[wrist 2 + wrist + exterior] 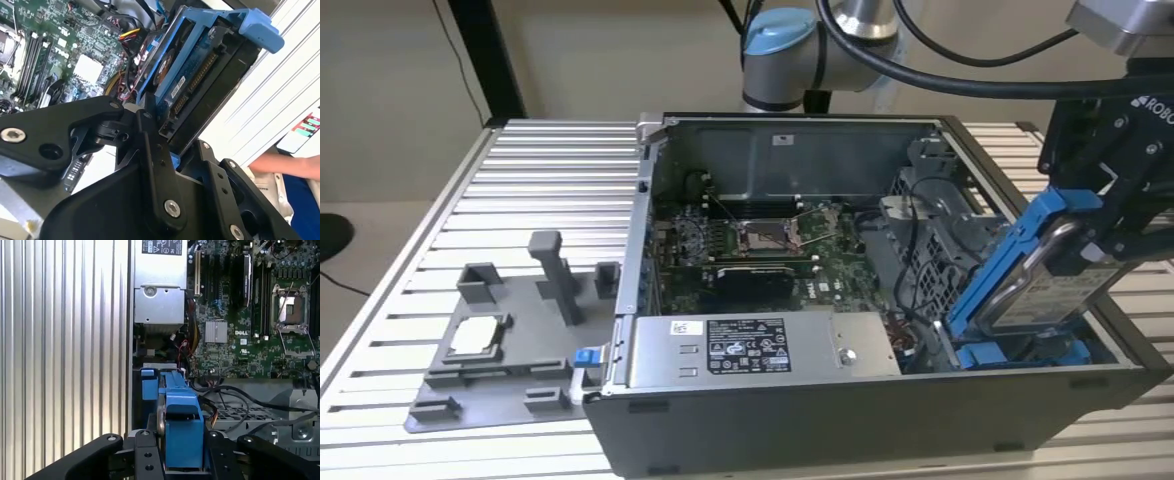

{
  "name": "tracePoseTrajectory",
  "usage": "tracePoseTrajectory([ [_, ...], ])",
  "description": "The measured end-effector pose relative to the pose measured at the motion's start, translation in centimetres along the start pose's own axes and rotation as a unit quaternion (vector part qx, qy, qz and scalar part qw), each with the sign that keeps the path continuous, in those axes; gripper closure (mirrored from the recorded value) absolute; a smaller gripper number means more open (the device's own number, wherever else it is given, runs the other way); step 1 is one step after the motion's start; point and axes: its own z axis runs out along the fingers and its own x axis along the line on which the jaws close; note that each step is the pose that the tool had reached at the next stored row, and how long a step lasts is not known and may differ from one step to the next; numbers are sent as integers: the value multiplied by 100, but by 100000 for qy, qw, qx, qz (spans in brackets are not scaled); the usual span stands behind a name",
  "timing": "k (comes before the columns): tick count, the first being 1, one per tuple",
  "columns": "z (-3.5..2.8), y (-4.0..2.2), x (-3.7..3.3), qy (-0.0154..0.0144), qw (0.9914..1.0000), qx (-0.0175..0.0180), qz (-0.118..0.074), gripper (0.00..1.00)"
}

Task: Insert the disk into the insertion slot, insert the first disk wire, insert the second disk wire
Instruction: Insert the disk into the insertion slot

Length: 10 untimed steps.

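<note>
Nothing looks finished yet: the pincer [1101,238], clamped on the disk [1047,275], holds it steeply tilted at the exterior view's right, lower end dipping into the computer case [854,425] beside the drive cage [947,225], unseated, both wires seemingly undone, arm reaching down, still, from upper right.

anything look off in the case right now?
Only the disk: it stands steeply tilted at the exterior view's right end of the case, clamped in the gripper, lower end down inside, upper end above the wall. It looks mid-insertion, not a fault. No damage visible.
</note>
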Motion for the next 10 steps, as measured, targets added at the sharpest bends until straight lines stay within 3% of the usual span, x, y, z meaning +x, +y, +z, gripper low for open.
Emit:
tracePoseTrajectory([
  [5, 2, 9, 0, -69, 100000, -1, -5, 100],
  [10, 10, 10, 0, -515, 99999, 2, -25, 100],
])
